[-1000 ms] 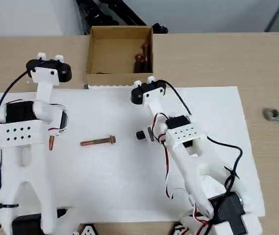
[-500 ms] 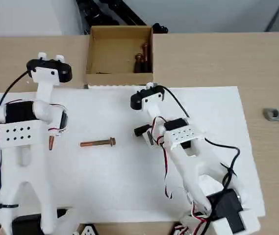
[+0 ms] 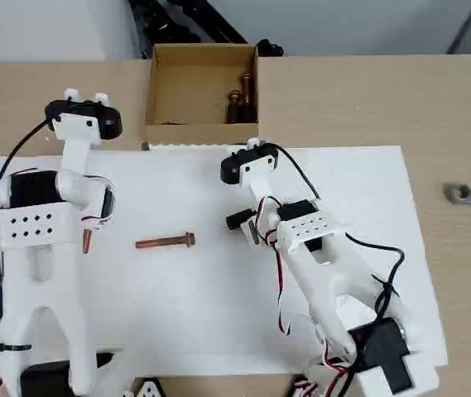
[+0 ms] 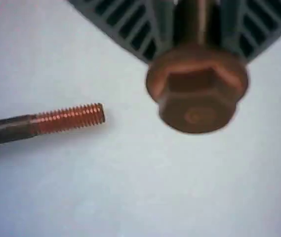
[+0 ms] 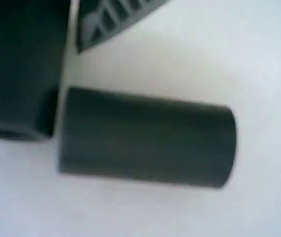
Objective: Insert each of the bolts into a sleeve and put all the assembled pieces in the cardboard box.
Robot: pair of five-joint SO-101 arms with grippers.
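- High view: at the left of the frame the left gripper [image 3: 93, 222] is clenched on a held bolt [image 3: 87, 241], whose copper tip pokes out below it. A loose bolt [image 3: 165, 241] lies flat on the white mat [image 3: 177, 314], left of centre and apart from both arms. At mid-frame the right gripper [image 3: 250, 225] has a black sleeve [image 3: 235, 220] at its tip. It does not grip that sleeve. The cardboard box [image 3: 161, 91] at top centre holds assembled pieces [image 3: 240, 93] against its right wall.
- Left wrist view: ribbed fingers [image 4: 125, 24] clamp the held bolt's shank, with its head toward the camera. The loose bolt's threaded end shows at the left.
- Right wrist view: a sleeve lies on its side across the middle. A second dark cylinder [image 5: 19, 69] sits just beside it at upper left.
- Step in hand, as I judge it: mating the held bolt with a sleeve. Next, the bolt tip and the sleeve bore must be lined up.
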